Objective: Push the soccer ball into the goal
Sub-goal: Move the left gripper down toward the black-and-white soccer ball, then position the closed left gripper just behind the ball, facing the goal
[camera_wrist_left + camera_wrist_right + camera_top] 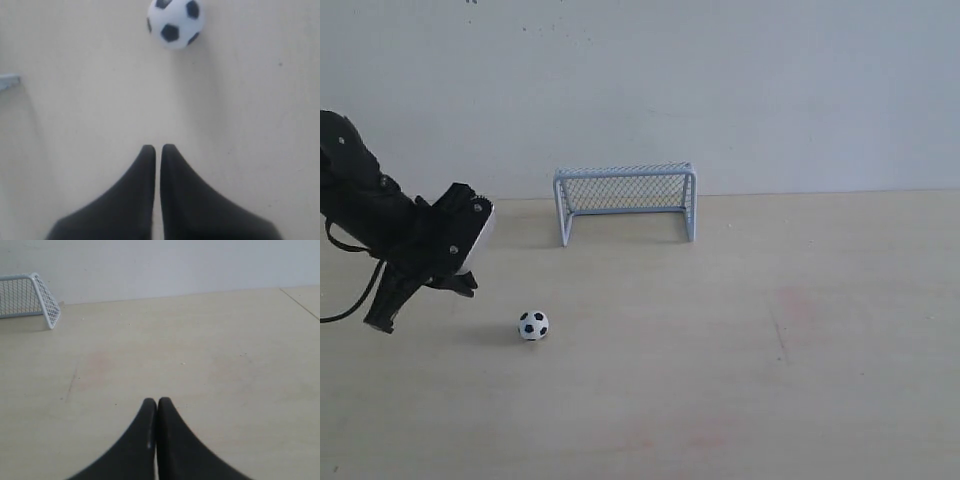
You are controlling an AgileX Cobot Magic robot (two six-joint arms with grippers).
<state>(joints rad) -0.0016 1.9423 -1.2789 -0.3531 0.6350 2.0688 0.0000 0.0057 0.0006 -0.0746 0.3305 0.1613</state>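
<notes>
On my exterior feed, at the left edge, the left gripper (382,318) hangs low over the table (770,380), its black fingers slanting down toward the wood. On its wrist feed the two fingers are pressed together with only a hairline seam between them, pinching nothing. They are matte black and taper from broad bases to narrow, rounded tips.

Moving right, the soccer ball (533,325) sits on the table in the lower left-centre of the frame, near the gripper but not touching it. It is a smooth little sphere, white with black pentagon patches, and it throws a soft shadow. I would expect it to roll at a light tap.

Further right and higher, at upper centre, the goal (625,190) stands against the foot of the wall (720,80), well apart from the ball, with its mouth facing the open table. Its frame is pale blue-white tubing, and fine diamond mesh is stretched across the back and sides.

As I judge it, none of the task is done. The ball is outside the goal, and both the contact and the whole push are left.

The right half of the frame is plain light wood with a faint pinkish smear. The right gripper (157,400) appears only on its own wrist feed, where its fingers are closed tip to tip over bare table.
</notes>
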